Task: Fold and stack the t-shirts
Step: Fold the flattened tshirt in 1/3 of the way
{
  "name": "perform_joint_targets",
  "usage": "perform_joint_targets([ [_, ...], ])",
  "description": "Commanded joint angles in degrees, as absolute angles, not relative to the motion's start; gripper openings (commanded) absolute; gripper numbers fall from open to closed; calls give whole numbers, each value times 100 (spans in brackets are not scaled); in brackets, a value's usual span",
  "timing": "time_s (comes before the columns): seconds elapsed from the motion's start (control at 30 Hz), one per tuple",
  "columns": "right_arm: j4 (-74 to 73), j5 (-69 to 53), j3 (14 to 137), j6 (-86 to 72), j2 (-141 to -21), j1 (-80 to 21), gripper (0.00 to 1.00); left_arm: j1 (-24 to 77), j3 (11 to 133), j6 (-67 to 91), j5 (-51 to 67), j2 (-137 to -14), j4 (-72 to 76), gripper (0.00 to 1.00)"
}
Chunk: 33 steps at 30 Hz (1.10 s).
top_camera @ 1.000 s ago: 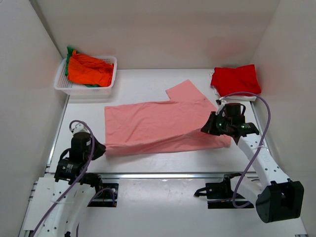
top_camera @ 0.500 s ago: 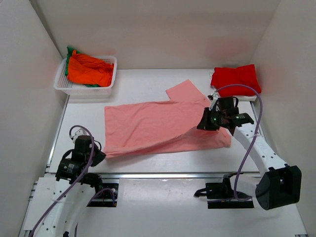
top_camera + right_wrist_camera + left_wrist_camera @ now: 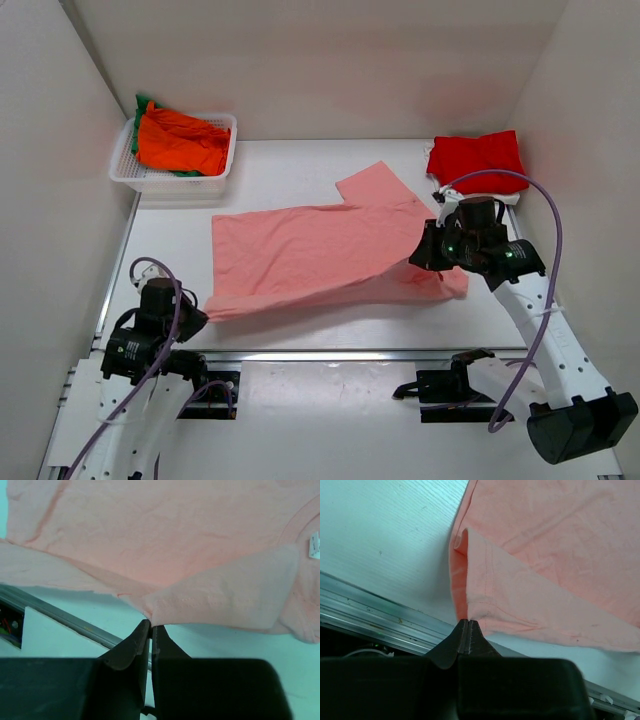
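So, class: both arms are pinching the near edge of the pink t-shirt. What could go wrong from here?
The left fingers and right fingers pinch only small bits of the pink t-shirt; it might slip free.
The edge hangs slack between the grips, so the fold may land creased or crooked.
The right fingers work close to the red t-shirt and could nudge it.

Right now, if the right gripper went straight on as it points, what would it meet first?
Probably the large salmon-pink fabric t-shirt, whose edge the right gripper pinches; more of it lies ahead.
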<state>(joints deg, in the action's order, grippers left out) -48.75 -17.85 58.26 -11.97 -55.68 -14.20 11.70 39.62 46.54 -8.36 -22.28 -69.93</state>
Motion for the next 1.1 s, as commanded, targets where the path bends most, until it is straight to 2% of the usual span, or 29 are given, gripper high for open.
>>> perform_joint_targets([
  [0.0, -4992, -1942, 6047, -1195, -5441, -1441, 0, 1186, 4184, 4641, -879, -2223, -7224, 0],
  [0.27, -4949, -2153, 5582, -1292, -4878, -1477, 0, 1169, 4131, 4641, -739, -2197, -7172, 0],
  [0.4, -4975, -2250, 5485, -1152, -5018, -1590, 0, 1177, 3876, 4675, -721, -2346, -6874, 0],
  [0.7, -4746, -2382, 5677, -642, -6046, -1626, 0, 1151, 3411, 4974, -817, -2750, -6442, 0],
  [1.07, -4342, -2083, 6705, -80, -7654, -1511, 0, 932, 3077, 5791, -1301, -2935, -6021, 0],
])
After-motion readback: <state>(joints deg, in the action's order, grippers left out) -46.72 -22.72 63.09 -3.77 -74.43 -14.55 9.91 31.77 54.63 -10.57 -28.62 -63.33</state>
